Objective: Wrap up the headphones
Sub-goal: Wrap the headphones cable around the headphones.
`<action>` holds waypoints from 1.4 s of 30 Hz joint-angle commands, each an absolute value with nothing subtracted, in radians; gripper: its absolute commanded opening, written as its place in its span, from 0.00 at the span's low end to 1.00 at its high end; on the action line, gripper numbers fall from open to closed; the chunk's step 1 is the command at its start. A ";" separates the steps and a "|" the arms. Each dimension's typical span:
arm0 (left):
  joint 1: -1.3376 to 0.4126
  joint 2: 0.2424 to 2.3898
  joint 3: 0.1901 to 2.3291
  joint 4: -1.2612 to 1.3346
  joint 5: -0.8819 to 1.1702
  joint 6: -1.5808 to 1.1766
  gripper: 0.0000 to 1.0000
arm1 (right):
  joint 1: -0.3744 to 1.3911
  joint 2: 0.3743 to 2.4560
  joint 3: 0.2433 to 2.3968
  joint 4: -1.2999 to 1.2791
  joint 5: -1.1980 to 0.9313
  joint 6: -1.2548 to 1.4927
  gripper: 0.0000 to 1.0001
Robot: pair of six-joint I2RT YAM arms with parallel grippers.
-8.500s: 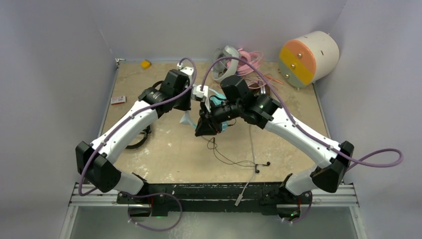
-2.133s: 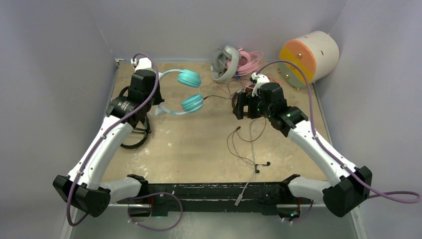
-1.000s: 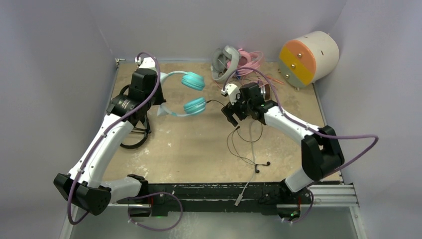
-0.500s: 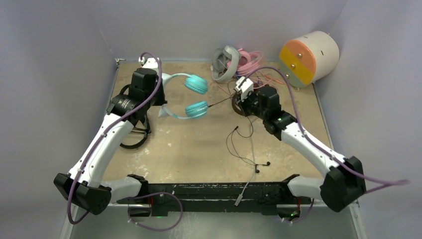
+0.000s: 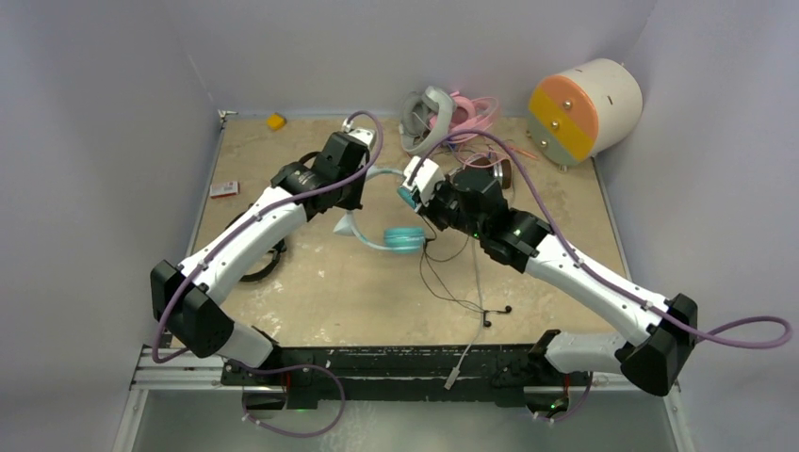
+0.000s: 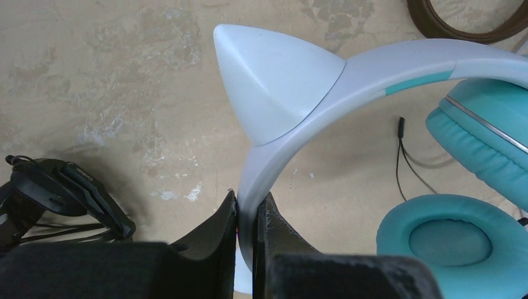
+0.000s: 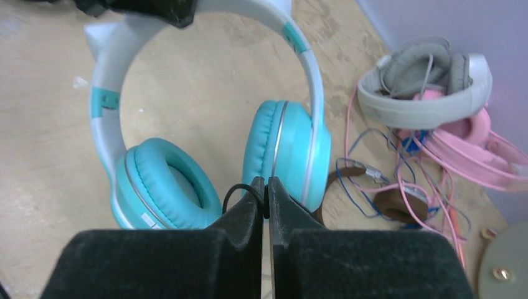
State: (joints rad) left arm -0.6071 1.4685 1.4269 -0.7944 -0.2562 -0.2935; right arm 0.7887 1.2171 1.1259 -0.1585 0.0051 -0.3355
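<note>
Mottled tan tabletop (image 5: 311, 301), grey walls. Near front edge: thin black cable (image 5: 450, 298) trailing loose. Mid-table: teal-and-white cat-ear headphones (image 5: 405, 238) between the arms; left gripper (image 6: 248, 205) clamped on the headband (image 6: 299, 118), right gripper (image 7: 266, 187) pinching a loop of that cable beside an ear cup. Far edge: grey-white pair (image 5: 429, 113), pink pair (image 5: 471, 111).

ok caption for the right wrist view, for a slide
Right jaws shut on the thin black cable before the teal-and-white cat-ear headphones.
</note>
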 commanded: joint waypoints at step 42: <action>-0.652 1.445 1.443 -0.735 -0.097 -0.333 0.00 | 0.862 1.325 1.277 -0.105 0.220 -0.311 0.35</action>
State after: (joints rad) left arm -0.6449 1.4967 1.4345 -0.8059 -0.1482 -0.2996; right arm 0.8585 1.3220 1.2488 -0.1654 0.2539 -0.3336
